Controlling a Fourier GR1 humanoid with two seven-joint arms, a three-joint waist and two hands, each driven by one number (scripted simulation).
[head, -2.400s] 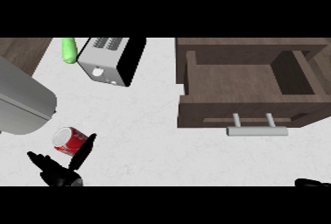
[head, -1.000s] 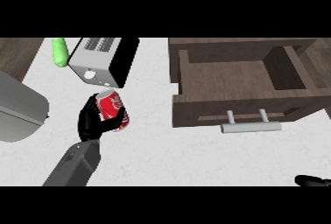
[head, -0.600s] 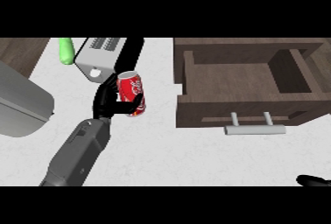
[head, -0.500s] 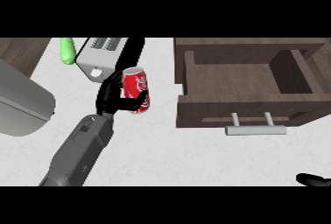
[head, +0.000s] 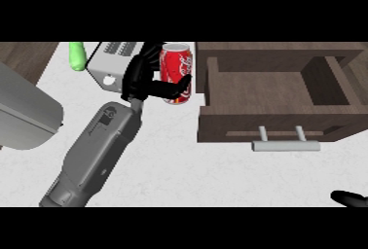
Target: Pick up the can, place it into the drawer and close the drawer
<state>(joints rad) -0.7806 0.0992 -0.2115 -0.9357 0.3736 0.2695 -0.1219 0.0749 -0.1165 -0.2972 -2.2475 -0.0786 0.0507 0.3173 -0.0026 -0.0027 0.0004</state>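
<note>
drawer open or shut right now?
Open. The drawer is pulled out with its bare interior showing from above and the handle at its near front. The can is outside it, held in the left hand.

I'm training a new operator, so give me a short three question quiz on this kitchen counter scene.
1. True or false: the can is already inside the drawer.
2. Which hand holds the can? A) left hand B) right hand
3. Fill in: the drawer is ____ (open/closed).

Key: 1. False, it is held beside the drawer's left wall. 2. A. 3. Open, with its handle facing the robot.
</note>
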